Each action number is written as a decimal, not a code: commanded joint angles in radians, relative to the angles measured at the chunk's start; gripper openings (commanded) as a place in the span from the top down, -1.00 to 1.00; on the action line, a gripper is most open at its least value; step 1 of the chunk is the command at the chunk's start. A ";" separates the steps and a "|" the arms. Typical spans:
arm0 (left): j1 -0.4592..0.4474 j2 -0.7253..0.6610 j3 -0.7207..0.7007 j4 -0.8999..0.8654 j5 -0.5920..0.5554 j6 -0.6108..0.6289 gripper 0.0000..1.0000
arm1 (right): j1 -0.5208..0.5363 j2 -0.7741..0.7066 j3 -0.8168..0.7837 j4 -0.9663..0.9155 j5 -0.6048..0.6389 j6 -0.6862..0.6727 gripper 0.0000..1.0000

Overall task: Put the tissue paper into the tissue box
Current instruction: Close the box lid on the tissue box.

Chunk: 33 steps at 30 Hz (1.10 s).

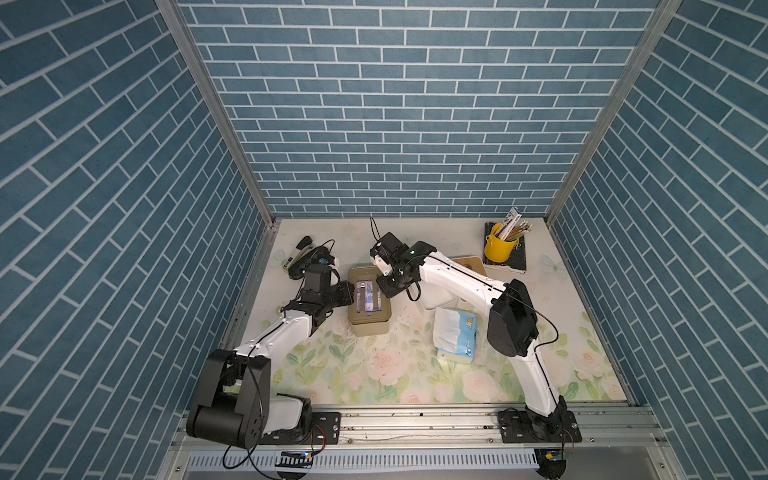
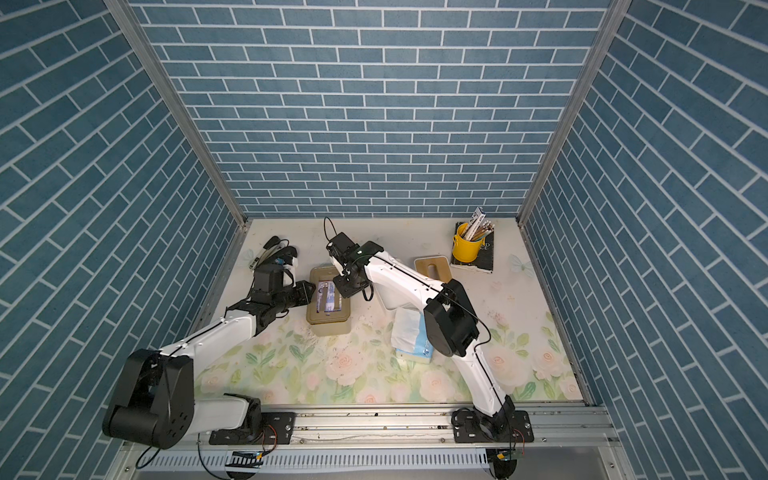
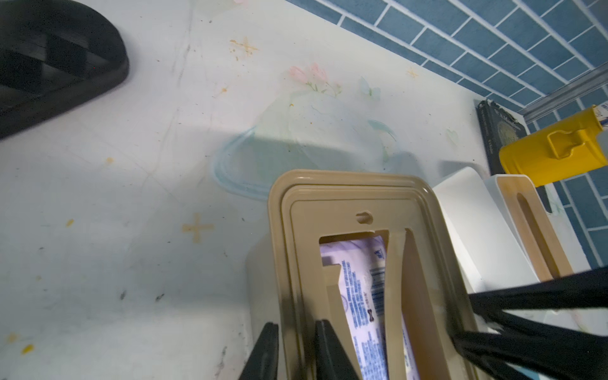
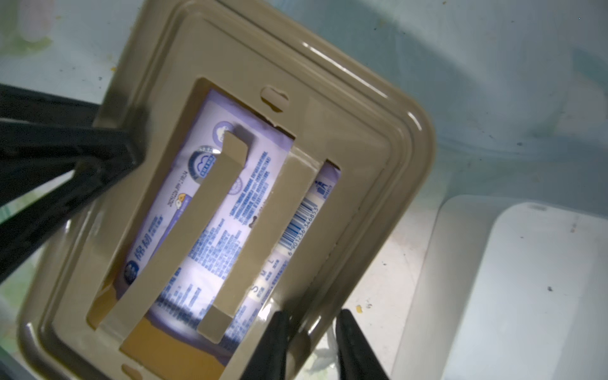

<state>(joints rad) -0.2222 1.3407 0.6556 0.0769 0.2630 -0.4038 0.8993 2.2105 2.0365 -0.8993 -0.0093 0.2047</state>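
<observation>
On the floral surface [image 1: 374, 374]: tissue box [image 1: 370, 322] held from both sides
Nearest lies a blue tissue pack [image 1: 455, 336]; beyond it, a purple tissue pack [image 4: 223, 237] sits inside the box, left fingers [image 3: 266, 355] and right fingers [image 4: 273, 348] each pinching an opposite rim; a yellow pencil cup [image 1: 496, 247] stands farthest back.

Yellow pencil cup [image 1: 498, 249] on black book [image 1: 519, 254]

The surface [image 1: 415, 374] is overlooked from high in both top views; the tissue box [image 3: 342, 197] is shared closely by wrist views.
</observation>
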 commanded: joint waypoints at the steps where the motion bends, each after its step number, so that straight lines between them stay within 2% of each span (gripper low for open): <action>1: -0.054 0.037 -0.007 -0.054 0.019 -0.022 0.49 | -0.033 0.035 0.002 -0.103 0.082 -0.069 0.42; 11: -0.086 0.036 -0.008 -0.062 0.009 -0.028 0.38 | -0.035 0.024 0.021 -0.100 -0.003 -0.097 0.40; 22: -0.098 0.018 -0.008 -0.078 0.003 -0.030 -0.15 | -0.027 -0.005 -0.013 -0.122 -0.004 -0.103 0.38; 33: -0.115 0.015 -0.022 -0.078 -0.009 -0.035 -0.18 | -0.022 -0.009 -0.010 -0.166 0.021 -0.126 0.36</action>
<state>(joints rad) -0.3279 1.3613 0.6567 0.0372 0.2565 -0.4412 0.8669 2.2082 2.0502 -0.9615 0.0029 0.1215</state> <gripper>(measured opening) 0.588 0.316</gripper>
